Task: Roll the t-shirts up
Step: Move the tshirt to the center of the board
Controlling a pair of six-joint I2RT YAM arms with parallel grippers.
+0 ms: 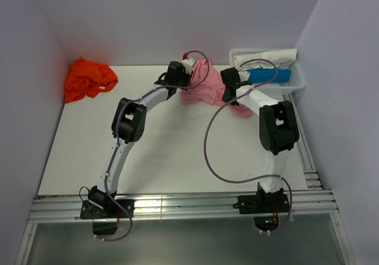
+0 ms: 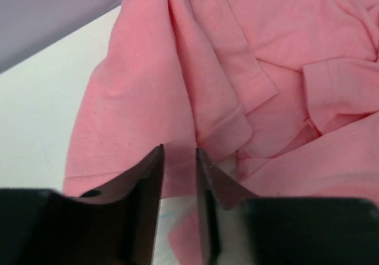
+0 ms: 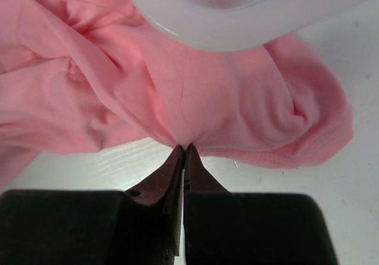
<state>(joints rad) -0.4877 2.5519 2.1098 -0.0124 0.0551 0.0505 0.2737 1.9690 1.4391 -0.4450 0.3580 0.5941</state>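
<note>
The light pink t-shirt point(image 1: 204, 87) lies crumpled at the back middle of the table, and both grippers are at it. My right gripper point(image 1: 225, 92) sits at its right side. In the right wrist view that gripper point(image 3: 185, 146) is shut on a pinch of the pink cloth point(image 3: 225, 99), which puckers at the tips. My left gripper point(image 1: 188, 70) is at the shirt's far left edge. Its jaws point(image 2: 179, 149) stand a little apart over the folded pink cloth point(image 2: 237, 70), which shows through the gap and is not pinched. The bright orange t-shirt point(image 1: 89, 78) lies bunched in the far left corner.
A white mesh basket point(image 1: 299, 83) stands at the back right, just beyond the right gripper, holding a white roll point(image 1: 266, 58) and a blue roll point(image 1: 269, 76). Its rim point(image 3: 237, 22) hangs close above the pinched cloth. Walls close in the back and both sides.
</note>
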